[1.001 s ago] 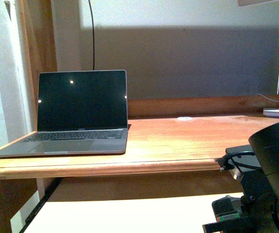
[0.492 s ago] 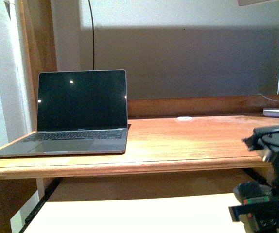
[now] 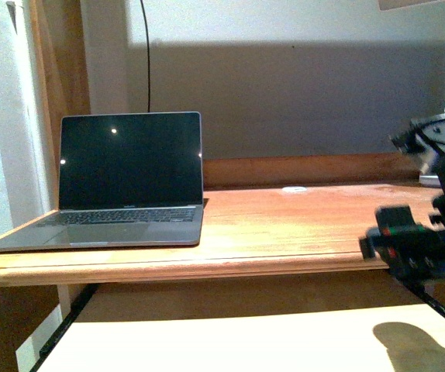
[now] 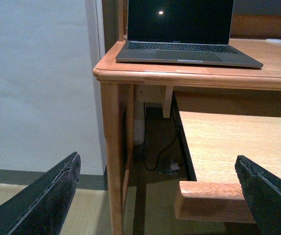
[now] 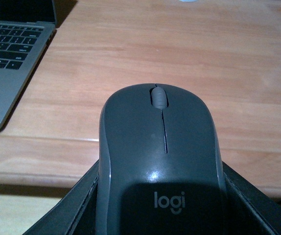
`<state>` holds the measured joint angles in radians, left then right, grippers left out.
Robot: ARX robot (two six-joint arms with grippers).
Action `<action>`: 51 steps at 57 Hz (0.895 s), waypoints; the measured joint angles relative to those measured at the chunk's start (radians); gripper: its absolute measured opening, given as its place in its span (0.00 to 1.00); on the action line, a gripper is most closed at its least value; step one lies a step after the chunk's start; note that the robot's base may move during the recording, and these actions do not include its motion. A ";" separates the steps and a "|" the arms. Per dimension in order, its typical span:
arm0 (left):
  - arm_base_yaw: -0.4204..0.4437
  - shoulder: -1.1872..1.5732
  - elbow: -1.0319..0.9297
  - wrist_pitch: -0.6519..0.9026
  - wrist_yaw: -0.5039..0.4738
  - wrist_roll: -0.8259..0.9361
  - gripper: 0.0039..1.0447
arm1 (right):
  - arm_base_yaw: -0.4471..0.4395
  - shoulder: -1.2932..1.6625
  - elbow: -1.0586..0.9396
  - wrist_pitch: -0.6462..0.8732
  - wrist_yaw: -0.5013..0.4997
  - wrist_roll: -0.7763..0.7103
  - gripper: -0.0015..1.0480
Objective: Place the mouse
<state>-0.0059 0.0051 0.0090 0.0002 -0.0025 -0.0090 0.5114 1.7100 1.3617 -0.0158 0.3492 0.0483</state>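
Note:
The dark grey mouse (image 5: pixel 161 156), with a scroll wheel and a "logi" mark, fills the right wrist view, held between the black fingers (image 5: pixel 67 210) of my right gripper (image 5: pixel 160 215), which is shut on it. It hangs just above the front edge of the wooden desk (image 5: pixel 179 54), to the right of the laptop (image 5: pixel 8 58). In the front view the right arm (image 3: pixel 428 225) stands at the desk's right front edge; the mouse is hidden there. My left gripper (image 4: pixel 157 196) is open and empty, low beside the desk's left leg (image 4: pixel 112 156).
An open laptop (image 3: pixel 122 182) sits on the desk's left part. A small flat white disc (image 3: pixel 294 188) lies near the back rail. A pull-out shelf (image 3: pixel 230 341) runs below the desktop. A white stand base (image 3: pixel 432 180) is at the far right. A cable (image 3: pixel 148 54) hangs behind.
My right arm has risen from below the desk's front edge to the level of the desktop at the right. The laptop and white disc have not moved.

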 joint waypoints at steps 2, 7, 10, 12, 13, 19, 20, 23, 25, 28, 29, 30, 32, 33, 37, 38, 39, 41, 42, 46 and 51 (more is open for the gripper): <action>0.000 0.000 0.000 0.000 0.000 0.000 0.93 | 0.009 0.032 0.039 -0.009 0.012 -0.006 0.53; 0.000 0.000 0.000 0.000 0.000 0.000 0.93 | 0.029 0.111 0.130 -0.030 0.039 -0.019 0.53; 0.000 0.000 0.000 0.000 0.000 0.000 0.93 | 0.040 0.156 0.180 -0.044 0.052 -0.024 0.53; 0.000 0.000 0.000 0.000 0.000 0.000 0.93 | 0.047 0.182 0.209 -0.049 0.058 -0.029 0.53; 0.000 0.000 0.000 0.000 0.000 0.000 0.93 | 0.049 0.189 0.218 -0.051 0.060 -0.030 0.53; 0.000 0.000 0.000 0.000 0.000 0.000 0.93 | 0.071 0.265 0.305 -0.070 0.080 -0.048 0.53; 0.000 0.000 0.000 0.000 0.000 0.000 0.93 | 0.077 0.283 0.325 -0.074 0.086 -0.051 0.53; 0.000 0.000 0.000 0.000 0.000 0.000 0.93 | 0.092 0.328 0.378 -0.087 0.099 -0.060 0.53; 0.000 0.000 0.000 0.000 0.000 0.000 0.93 | 0.101 0.354 0.407 -0.092 0.106 -0.065 0.53; 0.000 0.000 0.000 0.000 0.000 0.000 0.93 | 0.112 0.384 0.441 -0.099 0.115 -0.071 0.53; 0.000 0.000 0.000 0.000 0.000 0.000 0.93 | 0.114 0.391 0.448 -0.099 0.117 -0.073 0.53; 0.000 0.000 0.000 0.000 0.000 0.000 0.93 | 0.118 0.401 0.460 -0.101 0.122 -0.075 0.53; 0.000 0.000 0.000 0.000 0.000 0.000 0.93 | 0.123 0.418 0.479 -0.105 0.130 -0.078 0.53; 0.000 0.000 0.000 0.000 0.000 0.000 0.93 | 0.125 0.424 0.484 -0.106 0.133 -0.080 0.53; 0.000 0.000 0.000 0.000 0.000 0.000 0.93 | 0.134 0.459 0.520 -0.113 0.143 -0.092 0.53; 0.000 0.000 0.000 0.000 0.000 0.000 0.93 | 0.135 0.463 0.524 -0.114 0.145 -0.094 0.53; 0.000 0.000 0.000 0.000 0.000 0.000 0.93 | 0.138 0.474 0.534 -0.116 0.148 -0.098 0.53; 0.000 0.000 0.000 0.000 0.000 0.000 0.93 | 0.140 0.488 0.547 -0.116 0.154 -0.100 0.53; 0.000 0.000 0.000 0.000 0.000 0.000 0.93 | 0.141 0.492 0.551 -0.117 0.156 -0.102 0.53; 0.000 0.000 0.000 0.000 0.000 0.000 0.93 | 0.144 0.520 0.577 -0.121 0.164 -0.107 0.53; 0.000 0.000 0.000 0.000 0.000 0.000 0.93 | 0.144 0.553 0.610 -0.126 0.183 -0.121 0.53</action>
<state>-0.0059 0.0051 0.0090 0.0002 -0.0025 -0.0090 0.6552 2.2627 1.9713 -0.1421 0.5320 -0.0723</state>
